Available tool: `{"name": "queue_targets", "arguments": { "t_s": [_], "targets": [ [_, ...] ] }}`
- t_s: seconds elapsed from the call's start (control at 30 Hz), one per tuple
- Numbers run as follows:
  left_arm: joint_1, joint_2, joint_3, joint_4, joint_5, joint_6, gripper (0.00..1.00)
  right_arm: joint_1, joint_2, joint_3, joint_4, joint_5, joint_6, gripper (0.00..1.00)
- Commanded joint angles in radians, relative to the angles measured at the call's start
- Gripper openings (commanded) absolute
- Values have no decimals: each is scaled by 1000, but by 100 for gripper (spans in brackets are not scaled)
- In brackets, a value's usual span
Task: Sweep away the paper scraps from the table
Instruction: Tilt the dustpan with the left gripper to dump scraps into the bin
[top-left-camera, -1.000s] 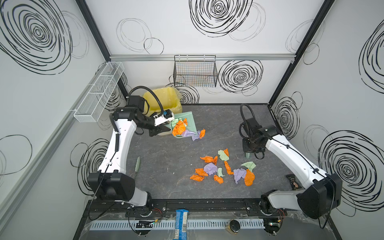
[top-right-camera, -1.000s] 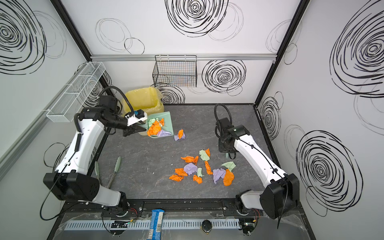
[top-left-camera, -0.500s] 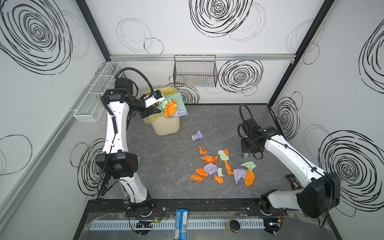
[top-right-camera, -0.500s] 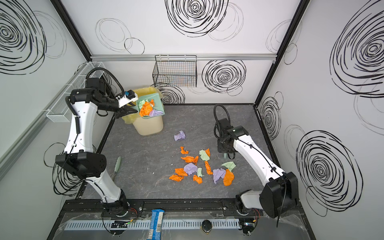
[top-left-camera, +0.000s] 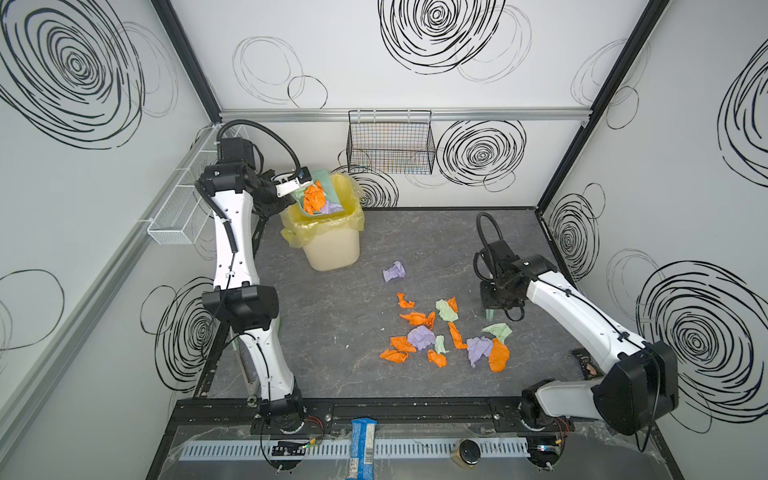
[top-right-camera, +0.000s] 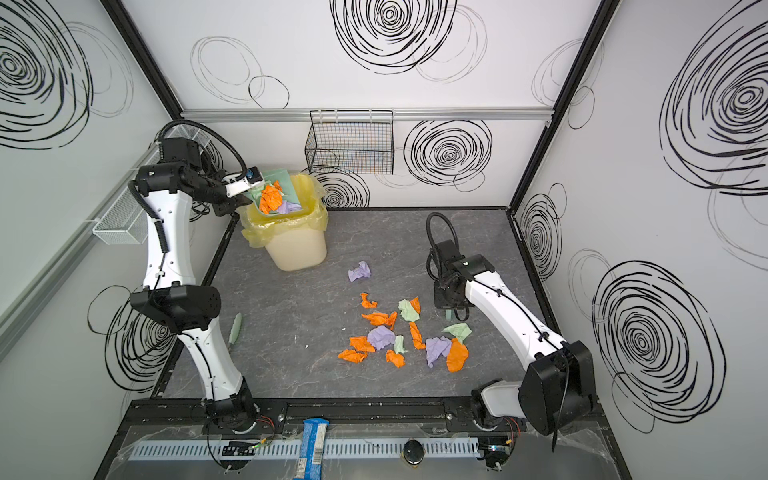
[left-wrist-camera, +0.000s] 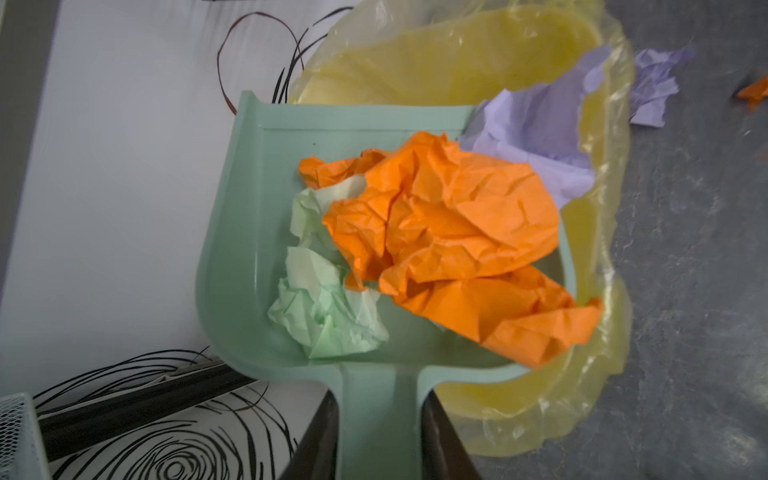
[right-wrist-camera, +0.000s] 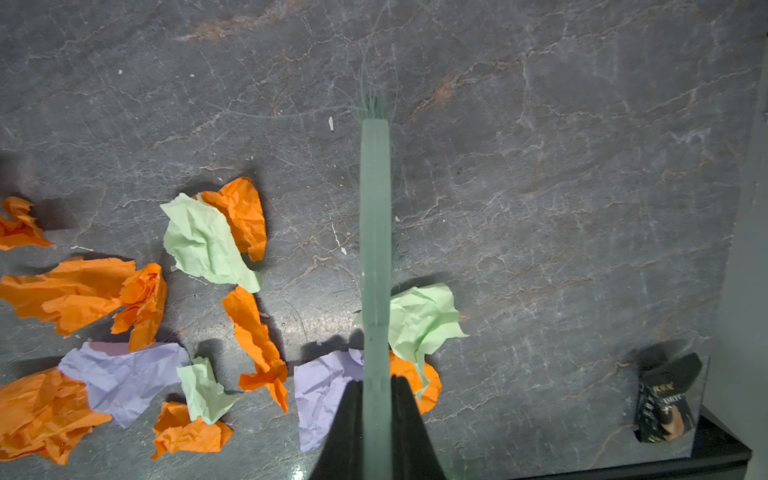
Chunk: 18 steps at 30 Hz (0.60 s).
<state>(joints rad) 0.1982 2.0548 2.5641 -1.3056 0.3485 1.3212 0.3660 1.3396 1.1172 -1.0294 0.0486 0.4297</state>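
Several orange, lilac and pale green paper scraps (top-left-camera: 440, 332) (top-right-camera: 399, 332) (right-wrist-camera: 208, 245) lie in a loose heap on the dark grey table (top-left-camera: 332, 332), right of the middle. A lone lilac scrap (top-left-camera: 394, 272) (left-wrist-camera: 656, 83) lies nearer the bin. My left gripper (top-left-camera: 291, 191) (left-wrist-camera: 379, 399) is shut on the handle of the mint dustpan (top-left-camera: 326, 183) (left-wrist-camera: 249, 208). It holds the dustpan over the yellow-lined bin (top-left-camera: 332, 245) (left-wrist-camera: 436, 54), with more scraps (left-wrist-camera: 440, 216) piled in it. My right gripper (top-left-camera: 496, 307) (right-wrist-camera: 376, 382) is shut on the mint brush (right-wrist-camera: 375, 208), beside the heap.
A black wire basket (top-left-camera: 390, 143) hangs on the back wall and a white mesh shelf (top-left-camera: 183, 208) on the left wall. A black packet (top-left-camera: 586, 363) (right-wrist-camera: 665, 403) lies at the table's right edge. A pale green stick (top-right-camera: 235, 328) lies by the left arm.
My left arm has raised the loaded dustpan a little higher and carried it back over the bin. A lilac and an orange scrap stayed behind on the table. The right arm has barely moved.
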Motion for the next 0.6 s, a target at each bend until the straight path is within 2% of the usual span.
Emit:
{"name": "queue_targets", "arguments": {
  "t_s": [0.0, 0.27, 0.4, 0.57],
  "targets": [
    [-55, -7, 7, 100, -190, 101, 0, 4, 9, -10, 6, 5, -2, 0],
    [-142, -48, -41, 187, -464, 284, 0, 14, -2, -38, 24, 0, 4, 0],
    [-160, -106, -127, 268, -532, 337, 0, 18, 8, -28, 32, -3, 4, 0],
    [-153, -123, -122, 346, -576, 357, 0, 26, 23, 22, 29, 14, 4, 0]
  ]
}}
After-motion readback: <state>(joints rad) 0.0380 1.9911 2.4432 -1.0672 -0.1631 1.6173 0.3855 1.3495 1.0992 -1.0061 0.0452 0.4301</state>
